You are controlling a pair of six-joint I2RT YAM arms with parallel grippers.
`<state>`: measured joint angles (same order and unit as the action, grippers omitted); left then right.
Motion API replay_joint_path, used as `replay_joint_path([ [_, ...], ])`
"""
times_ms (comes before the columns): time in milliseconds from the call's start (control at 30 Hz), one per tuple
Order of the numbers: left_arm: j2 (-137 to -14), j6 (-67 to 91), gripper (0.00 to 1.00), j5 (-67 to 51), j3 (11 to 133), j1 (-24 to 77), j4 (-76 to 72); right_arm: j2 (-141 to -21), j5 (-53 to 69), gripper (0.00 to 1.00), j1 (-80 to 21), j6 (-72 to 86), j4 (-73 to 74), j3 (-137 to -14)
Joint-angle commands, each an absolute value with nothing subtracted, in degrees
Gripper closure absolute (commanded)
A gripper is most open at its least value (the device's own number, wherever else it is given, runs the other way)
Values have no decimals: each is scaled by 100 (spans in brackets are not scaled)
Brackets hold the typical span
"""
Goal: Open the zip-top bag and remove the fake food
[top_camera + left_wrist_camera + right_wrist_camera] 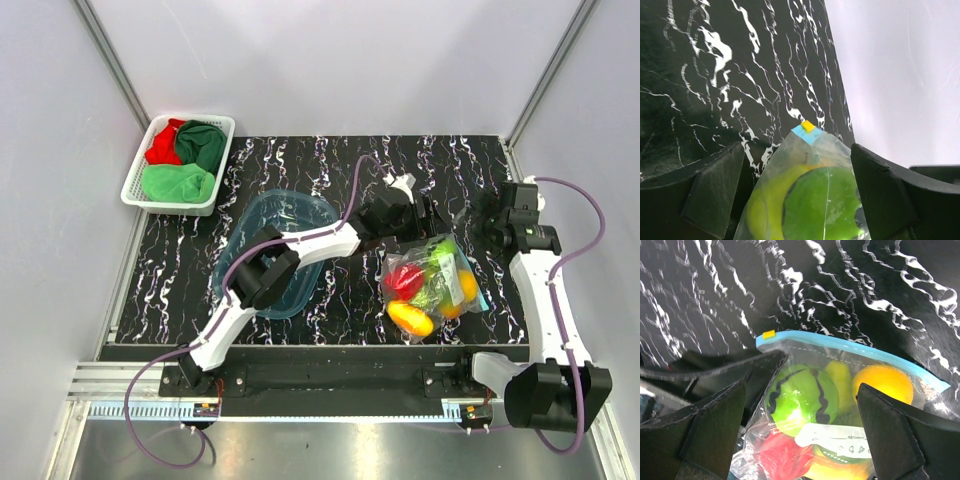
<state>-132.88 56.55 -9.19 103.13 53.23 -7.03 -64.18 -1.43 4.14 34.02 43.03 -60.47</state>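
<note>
The zip-top bag (432, 285) lies on the black marbled table at centre right, zip strip (850, 346) closed, with a yellow slider (769, 334) at one end. Inside is the fake food: a green striped ball (802, 395), an orange (883, 383), a red piece (785, 455) and yellow pieces (410, 318). My left gripper (425, 222) is open at the bag's far end, its jaws straddling the slider corner (807, 127); in its wrist view the gripper (797, 200) has the bag between its fingers. My right gripper (487, 225) is open; in its wrist view the gripper (805, 440) hovers over the bag.
A translucent blue tub (275, 250) sits left of the bag, under the left arm. A white basket (135, 185) with red and green cloths stands at the back left. Grey walls close in the table on three sides.
</note>
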Motion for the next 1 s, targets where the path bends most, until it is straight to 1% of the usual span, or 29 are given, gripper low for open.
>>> replay_joint_path([
  [0, -12990, 5195, 5, -1449, 10599, 5379, -958, -5960, -141, 0, 729, 4034, 4210, -5863],
  [100, -12964, 5098, 3, -1311, 10635, 5431, -905, -5740, -149, 0, 765, 4061, 4201, -5950],
  [167, -12806, 4958, 1, -986, 10600, 5554, -835, -5722, -158, 0, 765, 3912, 4236, -6107],
  [267, -12674, 4660, 1, -292, 10678, 5721, -827, -5800, -185, 0, 765, 3683, 4342, -6283],
  [300, -12674, 4623, 1, -247, 10748, 5739, -791, -5809, -167, 0, 765, 3622, 4377, -6319],
  [433, -12946, 4755, 1, -281, 11204, 5748, -502, -5792, -150, 0, 765, 3454, 4447, -6460],
  [633, -13210, 4923, 1, -615, 11319, 5774, -668, -5739, -123, 0, 765, 3366, 4447, -6513],
  [733, -13456, 4913, 1, -606, 11714, 5783, -45, -5731, -97, 0, 765, 3349, 4447, -6495],
  [767, -13491, 4939, 1, -589, 11742, 5783, 217, -5713, -114, 0, 765, 3349, 4439, -6486],
  [967, -13535, 4878, 2, -483, 11654, 5783, 351, -5730, -18, 0, 765, 3340, 4386, -6434],
])
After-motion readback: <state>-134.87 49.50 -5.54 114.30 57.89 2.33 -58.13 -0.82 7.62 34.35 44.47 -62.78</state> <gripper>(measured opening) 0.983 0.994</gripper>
